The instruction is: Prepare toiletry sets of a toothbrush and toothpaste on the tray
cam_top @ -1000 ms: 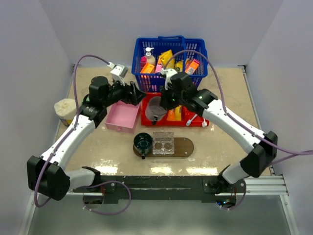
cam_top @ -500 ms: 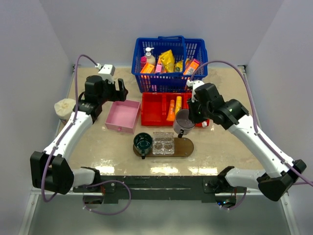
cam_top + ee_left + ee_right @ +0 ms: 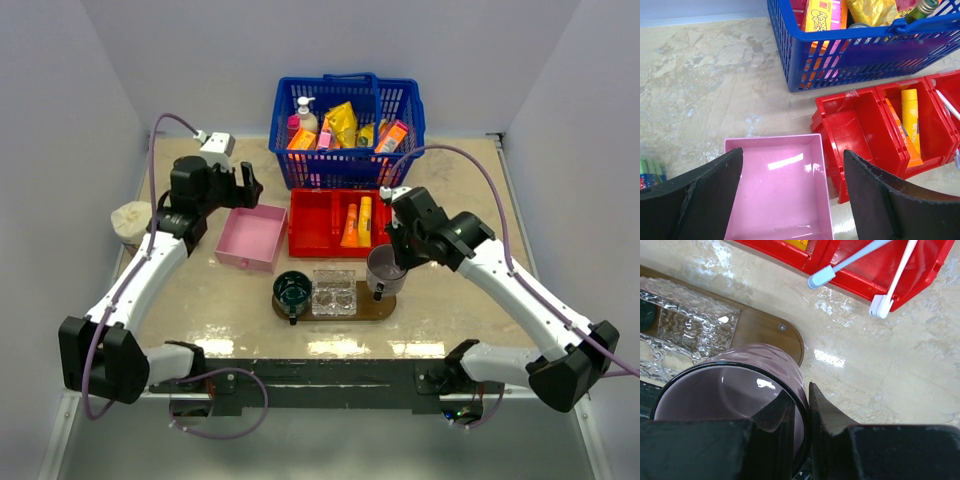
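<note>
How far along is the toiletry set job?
Done: a dark green cup and a clear glass dish sit on the brown wooden tray. In hand: the right gripper holds a mauve cup by its rim over the tray's right end. Remaining: both slim toothbrushes and orange-yellow tubes lie in the red bin.

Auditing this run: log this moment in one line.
left fingers: open, by pink square box | right fingers: gripping rim of purple translucent cup at end of dark brown wooden tray | white toothbrushes, orange-yellow tubes: in red bin
</note>
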### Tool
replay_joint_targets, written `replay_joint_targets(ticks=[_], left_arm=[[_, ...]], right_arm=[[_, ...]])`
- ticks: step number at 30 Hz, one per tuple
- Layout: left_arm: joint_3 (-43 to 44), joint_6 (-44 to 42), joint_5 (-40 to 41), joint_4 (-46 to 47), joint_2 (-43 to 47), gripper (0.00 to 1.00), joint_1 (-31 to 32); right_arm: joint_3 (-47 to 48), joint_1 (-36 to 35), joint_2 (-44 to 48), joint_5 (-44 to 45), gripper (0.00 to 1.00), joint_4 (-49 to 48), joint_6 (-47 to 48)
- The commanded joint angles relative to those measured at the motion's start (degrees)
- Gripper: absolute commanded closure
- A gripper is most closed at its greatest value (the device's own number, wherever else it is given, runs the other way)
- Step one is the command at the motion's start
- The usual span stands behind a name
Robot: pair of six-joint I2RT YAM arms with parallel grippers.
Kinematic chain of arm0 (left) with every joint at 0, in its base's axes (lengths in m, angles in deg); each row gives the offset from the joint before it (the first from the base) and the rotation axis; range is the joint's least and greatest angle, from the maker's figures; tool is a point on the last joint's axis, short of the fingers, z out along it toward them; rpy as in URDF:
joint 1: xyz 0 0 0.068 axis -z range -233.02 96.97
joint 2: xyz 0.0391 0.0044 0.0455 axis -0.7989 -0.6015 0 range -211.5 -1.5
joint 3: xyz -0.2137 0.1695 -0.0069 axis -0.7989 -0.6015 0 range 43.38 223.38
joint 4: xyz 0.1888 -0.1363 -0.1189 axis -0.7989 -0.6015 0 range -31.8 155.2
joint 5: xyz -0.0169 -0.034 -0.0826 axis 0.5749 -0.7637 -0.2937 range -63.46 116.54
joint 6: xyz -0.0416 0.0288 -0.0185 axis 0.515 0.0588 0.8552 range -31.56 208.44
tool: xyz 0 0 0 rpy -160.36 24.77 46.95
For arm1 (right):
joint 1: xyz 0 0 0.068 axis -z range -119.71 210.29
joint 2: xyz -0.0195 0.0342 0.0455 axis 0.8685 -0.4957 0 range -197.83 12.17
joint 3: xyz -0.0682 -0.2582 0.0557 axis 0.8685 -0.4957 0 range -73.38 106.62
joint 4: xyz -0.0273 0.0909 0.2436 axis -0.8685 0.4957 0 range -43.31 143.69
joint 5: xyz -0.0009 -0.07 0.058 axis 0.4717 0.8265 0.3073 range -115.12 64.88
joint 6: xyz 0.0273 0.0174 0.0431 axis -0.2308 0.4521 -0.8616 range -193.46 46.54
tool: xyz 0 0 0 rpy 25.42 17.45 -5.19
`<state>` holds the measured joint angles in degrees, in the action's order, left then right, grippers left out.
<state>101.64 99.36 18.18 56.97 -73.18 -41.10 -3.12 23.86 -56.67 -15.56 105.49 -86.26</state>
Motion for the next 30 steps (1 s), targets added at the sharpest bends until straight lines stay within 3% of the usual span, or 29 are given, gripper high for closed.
replay_joint_targets(ticks=[1, 11, 30], left_arm=[[-0.08, -0.37, -0.6, 2.69, 1.9, 0.14, 0.12], [0.1, -0.28, -1.22, 2.69, 1.98, 0.14, 0.12], [-0.08, -0.28, -1.75, 2.87, 2.16, 0.15, 0.12]], right_arm=[[-0.82, -0.23, 2.22, 0.63, 1.0, -3.34, -0.82], [-6.54, -0.14, -0.68, -3.5, 1.0, -8.88, -2.85], [-14.09, -0.22, -0.25, -0.42, 1.0, -12.49, -7.85]])
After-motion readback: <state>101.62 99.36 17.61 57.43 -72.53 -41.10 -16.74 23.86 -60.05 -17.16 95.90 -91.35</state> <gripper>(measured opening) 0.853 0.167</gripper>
